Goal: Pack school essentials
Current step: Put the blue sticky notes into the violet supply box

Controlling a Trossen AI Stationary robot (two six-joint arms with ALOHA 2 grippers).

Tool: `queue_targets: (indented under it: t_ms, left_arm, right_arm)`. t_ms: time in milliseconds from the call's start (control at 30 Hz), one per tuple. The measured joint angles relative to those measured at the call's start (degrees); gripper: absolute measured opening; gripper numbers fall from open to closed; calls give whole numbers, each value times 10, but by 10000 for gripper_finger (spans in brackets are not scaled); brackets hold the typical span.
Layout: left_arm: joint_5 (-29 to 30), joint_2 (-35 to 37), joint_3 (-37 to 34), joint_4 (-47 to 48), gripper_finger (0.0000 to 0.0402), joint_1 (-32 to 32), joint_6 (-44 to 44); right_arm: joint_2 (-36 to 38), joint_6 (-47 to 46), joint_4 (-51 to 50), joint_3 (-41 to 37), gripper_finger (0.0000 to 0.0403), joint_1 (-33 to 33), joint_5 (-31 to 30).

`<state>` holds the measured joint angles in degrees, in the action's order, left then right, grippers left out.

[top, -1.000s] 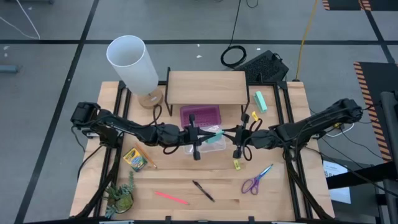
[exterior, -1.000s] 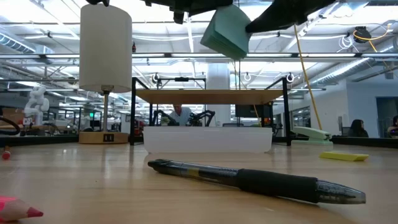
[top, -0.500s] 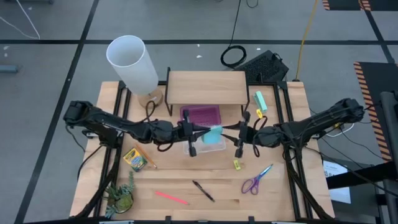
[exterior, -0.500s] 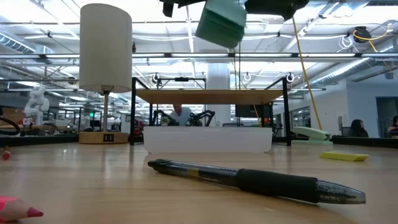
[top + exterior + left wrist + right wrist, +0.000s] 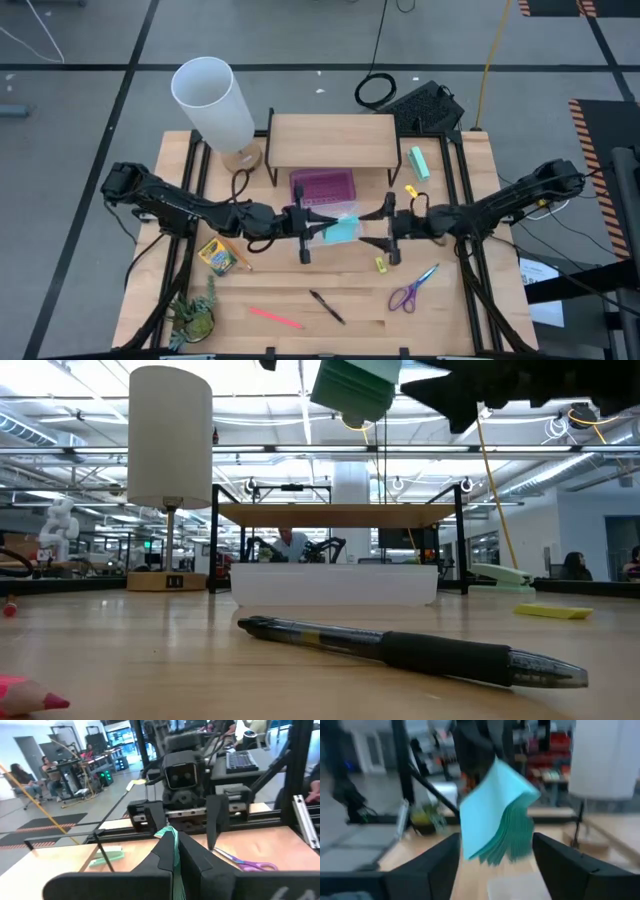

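My left gripper (image 5: 318,228) is shut on the light-blue note pad (image 5: 342,230) and holds it in the air above a clear tray (image 5: 330,586) at mid-table. My right gripper (image 5: 375,232) faces it from the table's right, open, with a finger (image 5: 435,865) on either side of the pad (image 5: 495,815) and not touching it. Flat on the table lie the crayon box (image 5: 222,256), the black pen (image 5: 327,307), the pink stick (image 5: 275,318), the scissors (image 5: 412,290) and the yellow piece (image 5: 381,264). My left gripper pinches the pad's left edge (image 5: 173,842) between its two fingers. The fingers come level from the table's left. The pad (image 5: 355,385) is lifted clear, tilted, high above the tray.
A purple case (image 5: 322,185) lies behind the tray, under a wooden shelf (image 5: 330,140). A white lamp (image 5: 215,100) stands far left. The mint-green block (image 5: 419,162) is far right and the green potted plant near left.
My left gripper has risen with the note pad and drifted a little toward the table's left and near edge. The pad now hangs higher above the tray and has turned somewhat. My right gripper has shifted slightly toward the near edge, still facing the pad.
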<state>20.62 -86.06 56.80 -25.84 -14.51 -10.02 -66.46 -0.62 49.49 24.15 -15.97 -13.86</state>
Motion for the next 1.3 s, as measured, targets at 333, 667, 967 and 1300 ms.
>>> queue_targets:
  t_ms: [333,667,967,1300]
  left_arm:
    - [-45,0,0,-34,7,4,-4]
    - [-45,0,0,-43,9,8,-4]
    - [4,0,0,-35,80,10,41]
    - [5,0,0,67,227,28,111]
  right_arm:
    - [-29,22,89,6,348,38,81]
    - [-132,-4,98,61,285,59,95]
    - [-124,7,88,62,17,73,109]
    - [-125,7,97,61,8,73,94]
